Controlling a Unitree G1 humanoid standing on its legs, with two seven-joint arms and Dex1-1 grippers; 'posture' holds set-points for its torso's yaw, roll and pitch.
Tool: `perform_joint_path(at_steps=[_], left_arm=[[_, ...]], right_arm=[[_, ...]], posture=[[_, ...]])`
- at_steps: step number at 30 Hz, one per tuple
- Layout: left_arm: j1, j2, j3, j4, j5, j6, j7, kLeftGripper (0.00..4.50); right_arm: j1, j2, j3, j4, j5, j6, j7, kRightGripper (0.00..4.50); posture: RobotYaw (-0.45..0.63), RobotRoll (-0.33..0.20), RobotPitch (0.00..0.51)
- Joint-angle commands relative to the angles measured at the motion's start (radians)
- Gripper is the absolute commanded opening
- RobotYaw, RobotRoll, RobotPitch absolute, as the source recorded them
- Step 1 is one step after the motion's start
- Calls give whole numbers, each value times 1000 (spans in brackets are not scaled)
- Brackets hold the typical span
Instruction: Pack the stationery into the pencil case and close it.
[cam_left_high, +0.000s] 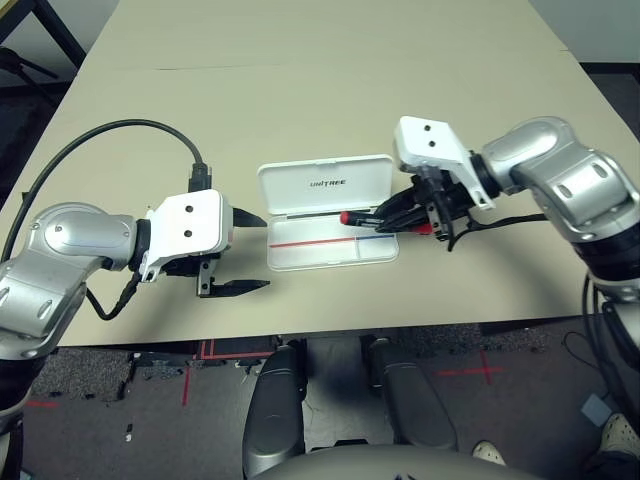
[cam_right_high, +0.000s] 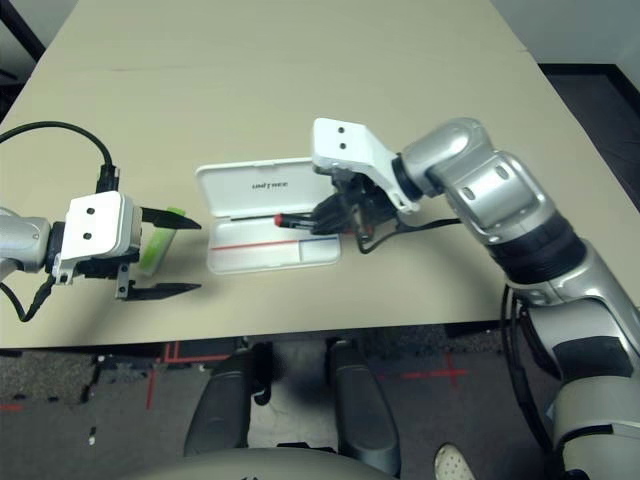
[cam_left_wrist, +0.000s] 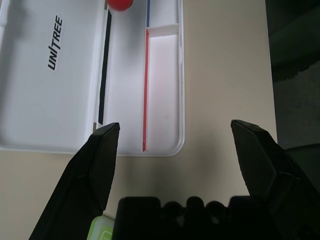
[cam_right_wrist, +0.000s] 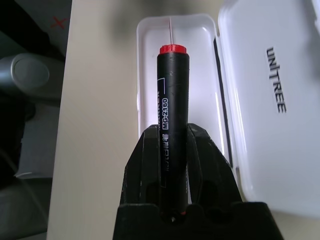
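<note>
The right end effector (cam_left_high: 385, 219) reaches in from the right, angled downward, its black fingers clamped on the red-and-black marker pen (cam_right_wrist: 173, 115), a smooth cylinder with a red tip. The pen's tip juts over the open pencil case (cam_left_high: 300, 255), a flat glossy white plastic box with rounded corners lying directly ahead of those fingers. The left end effector (cam_left_high: 247, 250) hovers just left of the case, spread wide, with the light-green highlighter (cam_right_high: 160, 248) under its fingers on the tan tabletop (cam_left_high: 330, 100).

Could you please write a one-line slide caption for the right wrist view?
Right gripper shut on the red-and-black marker pen, poised over the open white pencil case.
</note>
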Motion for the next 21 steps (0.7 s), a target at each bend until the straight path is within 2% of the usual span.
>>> perform_joint_path(at_steps=[1, 9, 19, 21], left_arm=[[22, 3, 1, -26, 5, 12, 16, 4500], [40, 3, 10, -44, 2, 22, 42, 4500], [59, 8, 20, -59, 0, 29, 57, 4500], [60, 9, 20, -57, 0, 28, 57, 4500]], right_arm=[[-19, 42, 36, 42, -47, -76, -7, 491], [-17, 146, 83, 150, -137, -232, -10, 491], [21, 217, 78, 239, -195, -345, -37, 491], [34, 229, 63, 244, -193, -366, -50, 1241]], posture=[[72, 0, 221], [94, 0, 216], [104, 0, 216], [102, 0, 216]])
